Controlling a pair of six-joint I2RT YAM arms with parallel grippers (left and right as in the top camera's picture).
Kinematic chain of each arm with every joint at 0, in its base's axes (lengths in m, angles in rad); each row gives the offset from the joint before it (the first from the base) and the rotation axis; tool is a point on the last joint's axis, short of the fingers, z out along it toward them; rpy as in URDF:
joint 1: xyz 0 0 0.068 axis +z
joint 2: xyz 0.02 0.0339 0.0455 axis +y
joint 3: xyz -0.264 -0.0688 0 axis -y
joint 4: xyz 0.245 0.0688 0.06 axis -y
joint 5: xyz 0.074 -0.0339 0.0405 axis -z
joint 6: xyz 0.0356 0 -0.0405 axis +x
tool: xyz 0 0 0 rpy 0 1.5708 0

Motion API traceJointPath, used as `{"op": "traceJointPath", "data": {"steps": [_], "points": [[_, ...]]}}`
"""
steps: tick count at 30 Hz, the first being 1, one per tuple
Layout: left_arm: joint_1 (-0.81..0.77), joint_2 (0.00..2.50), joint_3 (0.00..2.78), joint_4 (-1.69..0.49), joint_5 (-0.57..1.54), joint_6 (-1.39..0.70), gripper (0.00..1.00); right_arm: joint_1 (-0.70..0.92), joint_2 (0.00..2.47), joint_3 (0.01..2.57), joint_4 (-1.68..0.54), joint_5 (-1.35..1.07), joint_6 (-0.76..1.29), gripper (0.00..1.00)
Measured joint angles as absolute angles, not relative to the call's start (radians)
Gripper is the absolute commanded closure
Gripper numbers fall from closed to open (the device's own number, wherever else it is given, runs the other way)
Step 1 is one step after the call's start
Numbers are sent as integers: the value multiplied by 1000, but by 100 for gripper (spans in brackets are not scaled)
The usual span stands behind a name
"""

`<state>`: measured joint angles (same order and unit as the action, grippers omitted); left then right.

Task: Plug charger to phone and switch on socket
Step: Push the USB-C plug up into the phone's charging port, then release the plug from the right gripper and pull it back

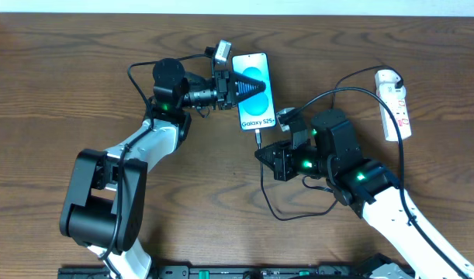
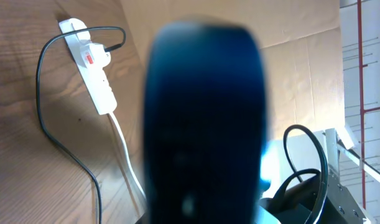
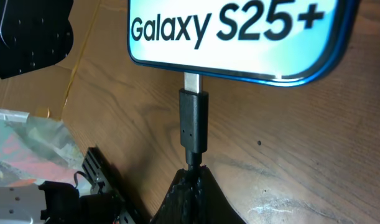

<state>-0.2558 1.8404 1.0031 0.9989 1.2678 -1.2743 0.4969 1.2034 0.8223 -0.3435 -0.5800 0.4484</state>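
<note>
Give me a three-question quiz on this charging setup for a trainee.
1. True or false: the charger meets the phone at its bottom edge, with bare metal showing between them.
2. The right gripper holds: A the charger, just behind its plug; B the phone; C nothing.
3. In the overhead view, on which side of the phone does the socket lie?
Key: 1 true; 2 A; 3 right, apart from it.
</note>
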Motion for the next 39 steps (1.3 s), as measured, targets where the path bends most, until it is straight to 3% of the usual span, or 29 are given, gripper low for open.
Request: {"op": "traceJointPath", "data": {"steps": [39], "points": [[-242, 1840, 1003, 917, 1276, -1232, 93, 497, 1203, 820, -279, -531, 448, 99]]}}
